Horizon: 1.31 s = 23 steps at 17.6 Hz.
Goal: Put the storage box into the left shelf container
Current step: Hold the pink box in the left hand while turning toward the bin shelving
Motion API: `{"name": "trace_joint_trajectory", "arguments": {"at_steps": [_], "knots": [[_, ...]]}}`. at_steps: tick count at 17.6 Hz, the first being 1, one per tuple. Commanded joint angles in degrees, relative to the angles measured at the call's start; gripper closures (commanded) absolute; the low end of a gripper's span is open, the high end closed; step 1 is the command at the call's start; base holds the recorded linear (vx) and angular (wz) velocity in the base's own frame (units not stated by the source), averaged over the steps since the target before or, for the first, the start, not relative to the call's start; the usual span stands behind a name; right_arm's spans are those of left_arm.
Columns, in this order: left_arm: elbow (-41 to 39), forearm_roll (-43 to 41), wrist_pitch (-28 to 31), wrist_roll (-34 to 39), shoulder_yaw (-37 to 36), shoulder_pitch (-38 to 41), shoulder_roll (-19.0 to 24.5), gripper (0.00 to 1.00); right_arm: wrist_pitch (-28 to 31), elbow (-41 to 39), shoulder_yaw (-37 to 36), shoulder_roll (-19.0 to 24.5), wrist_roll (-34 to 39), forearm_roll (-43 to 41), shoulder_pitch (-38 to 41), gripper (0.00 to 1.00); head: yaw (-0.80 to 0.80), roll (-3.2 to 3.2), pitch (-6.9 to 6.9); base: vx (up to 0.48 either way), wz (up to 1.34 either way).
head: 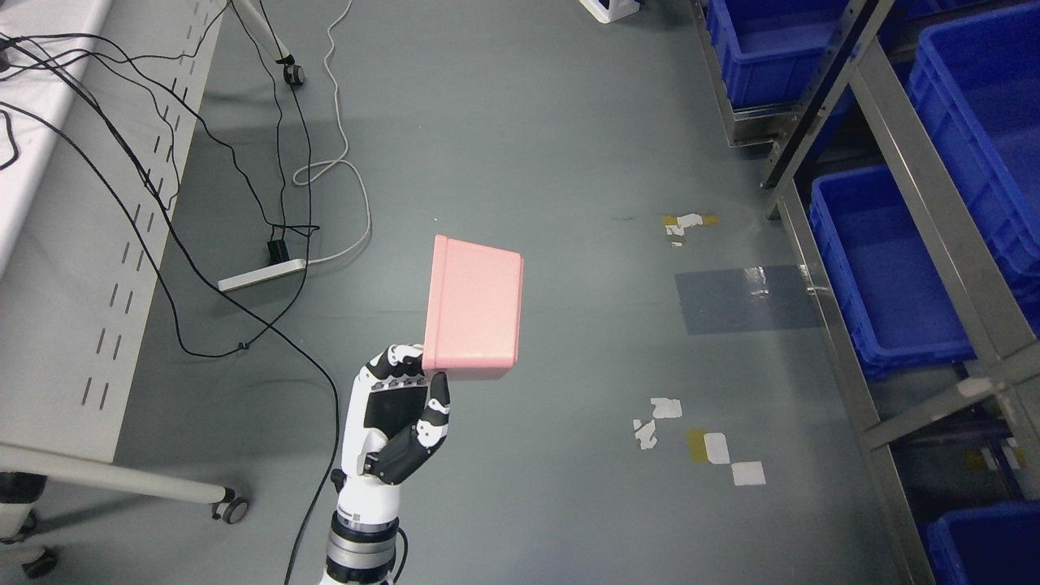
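Storage box (475, 309), pink and smooth with rounded corners, pinched at its lower edge by left hand (396, 422)

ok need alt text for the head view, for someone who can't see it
The robot's left hand holds a pink storage box by its lower edge, above a grey floor. Blue bins sit in a metal shelf rack at right; a white table with black cables and a power strip is at left.

The grey concrete floor (520, 122) carries a white power strip (262, 275) with black and white cables (341, 162) trailing from it. Torn white and yellow tape scraps (703, 447) lie nearer the grey metal shelf (910, 203), which holds blue plastic bins (881, 268).
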Motion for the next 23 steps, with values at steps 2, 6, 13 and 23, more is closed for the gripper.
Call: {"name": "trace_joint_trajectory", "arguments": {"at_steps": [2, 6, 13, 23], "knots": [[0.12, 0.06, -0.04, -0.26, -1.06, -0.65, 0.94, 0.98, -0.05, -1.0, -0.18, -1.0, 0.0, -0.09, -0.35, 0.0, 0.0, 0.0, 0.0, 0.306, 0.08], [0.12, -0.03, -0.04, -0.44, -2.91, 0.05, 1.03, 0.98, -0.05, -1.0, -0.18, -1.0, 0.0, -0.09, -0.35, 0.0, 0.0, 0.0, 0.0, 0.295, 0.15], [0.21, -0.03, -0.04, -0.62, -3.53, 0.58, 1.03, 0.98, -0.05, -1.0, -0.18, -1.0, 0.0, -0.09, -0.35, 0.0, 0.0, 0.0, 0.0, 0.272, 0.17], [0.21, -0.03, -0.04, -0.7, -5.37, 1.28, 1.21, 0.98, -0.05, -1.0, -0.18, -1.0, 0.0, -0.09, -0.35, 0.0, 0.0, 0.0, 0.0, 0.309, 0.02]]}}
